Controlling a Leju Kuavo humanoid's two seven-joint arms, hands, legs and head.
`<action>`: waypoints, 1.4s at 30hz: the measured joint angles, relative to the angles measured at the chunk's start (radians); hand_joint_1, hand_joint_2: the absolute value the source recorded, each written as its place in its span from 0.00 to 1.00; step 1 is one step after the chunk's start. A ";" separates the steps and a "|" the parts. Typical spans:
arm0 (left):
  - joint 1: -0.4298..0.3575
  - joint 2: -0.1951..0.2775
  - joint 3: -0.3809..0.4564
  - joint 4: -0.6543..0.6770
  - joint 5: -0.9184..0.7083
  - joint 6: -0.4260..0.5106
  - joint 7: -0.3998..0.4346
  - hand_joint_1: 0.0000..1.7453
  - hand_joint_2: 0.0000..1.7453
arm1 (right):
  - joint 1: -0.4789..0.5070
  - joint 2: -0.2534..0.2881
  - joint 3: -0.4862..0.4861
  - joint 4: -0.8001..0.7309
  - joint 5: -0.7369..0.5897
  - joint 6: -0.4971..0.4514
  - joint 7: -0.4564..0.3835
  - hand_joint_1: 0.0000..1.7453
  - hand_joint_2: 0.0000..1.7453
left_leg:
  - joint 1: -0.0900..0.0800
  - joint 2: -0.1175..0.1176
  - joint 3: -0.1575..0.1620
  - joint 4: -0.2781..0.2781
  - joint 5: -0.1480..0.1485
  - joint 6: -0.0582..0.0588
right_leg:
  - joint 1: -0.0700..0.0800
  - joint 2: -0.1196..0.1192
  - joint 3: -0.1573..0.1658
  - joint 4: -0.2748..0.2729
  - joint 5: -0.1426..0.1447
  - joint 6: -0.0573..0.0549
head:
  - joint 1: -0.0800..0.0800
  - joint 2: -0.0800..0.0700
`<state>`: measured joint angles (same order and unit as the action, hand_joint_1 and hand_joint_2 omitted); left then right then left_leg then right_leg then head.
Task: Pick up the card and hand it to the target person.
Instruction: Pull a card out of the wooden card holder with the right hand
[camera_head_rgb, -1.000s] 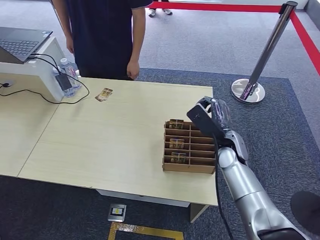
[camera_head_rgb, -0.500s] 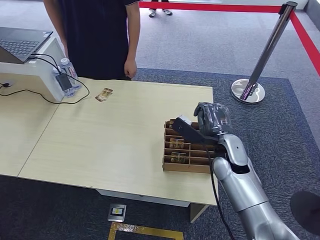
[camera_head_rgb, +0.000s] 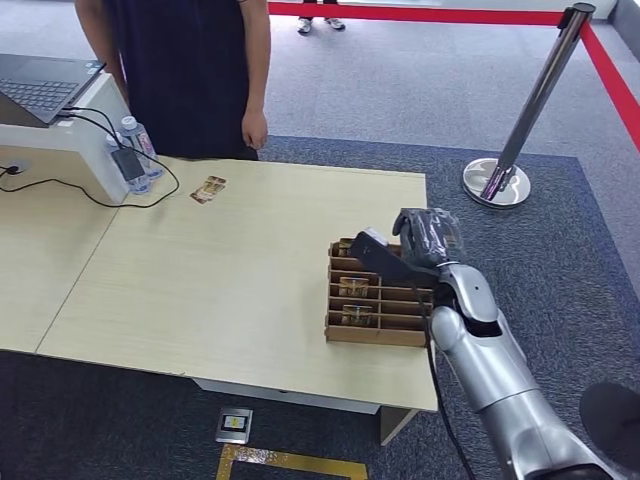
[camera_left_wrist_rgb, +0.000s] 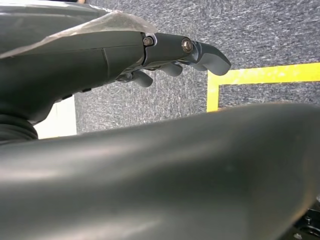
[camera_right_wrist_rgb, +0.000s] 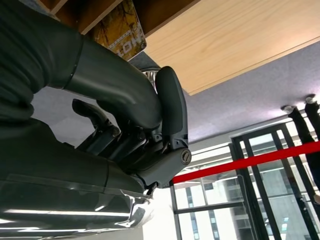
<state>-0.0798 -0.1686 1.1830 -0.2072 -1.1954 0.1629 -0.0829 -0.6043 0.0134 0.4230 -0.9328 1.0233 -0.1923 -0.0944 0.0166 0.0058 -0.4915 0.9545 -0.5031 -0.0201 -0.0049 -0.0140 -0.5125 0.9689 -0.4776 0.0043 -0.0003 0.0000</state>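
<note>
my right hand (camera_head_rgb: 416, 245): hanging over the far end of the card rack (camera_head_rgb: 377, 312), center-right of the head view. Fingers curled loosely, can't tell if I've actually got anything.
card (camera_head_rgb: 352, 287): sitting in a rack slot, another card (camera_right_wrist_rgb: 120, 31) peeks out right by my thumb.
my left hand (camera_left_wrist_rgb: 151, 52): fingers stretched out, holding nothing, over the grey floor.
person (camera_head_rgb: 189, 70): upper left, behind the worktop (camera_head_rgb: 226, 270).
</note>
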 joint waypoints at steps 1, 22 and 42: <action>0.000 0.000 0.000 0.000 -0.001 0.000 0.001 0.00 0.00 | -0.002 -0.001 -0.003 0.007 0.000 -0.006 0.000 0.23 1.00 | 0.000 0.000 0.000 0.000 0.000 0.000 | 0.000 0.000 0.000 0.000 0.000 0.000 | 0.000 0.000; -0.007 0.000 0.000 0.000 -0.018 -0.006 0.014 0.00 0.00 | 0.070 -0.024 -0.034 -0.133 0.080 0.001 0.040 0.36 1.00 | 0.000 0.000 0.000 0.000 0.000 0.000 | 0.000 0.000 -0.001 0.000 0.000 0.000 | 0.000 0.000; -0.008 0.000 -0.002 0.000 -0.034 -0.013 0.017 0.00 0.00 | 0.045 -0.011 -0.047 -0.036 0.072 0.022 0.032 0.44 1.00 | 0.000 0.000 0.000 0.000 0.000 0.000 | 0.000 0.000 0.000 0.000 0.000 0.000 | 0.000 0.000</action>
<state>-0.0882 -0.1686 1.1807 -0.2075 -1.2292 0.1496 -0.0656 -0.5591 0.0026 0.3762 -0.9692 1.0953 -0.1699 -0.0626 0.0166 0.0058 -0.4918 0.9546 -0.5031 -0.0202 -0.0049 -0.0140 -0.5130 0.9689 -0.4774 0.0044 -0.0002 0.0000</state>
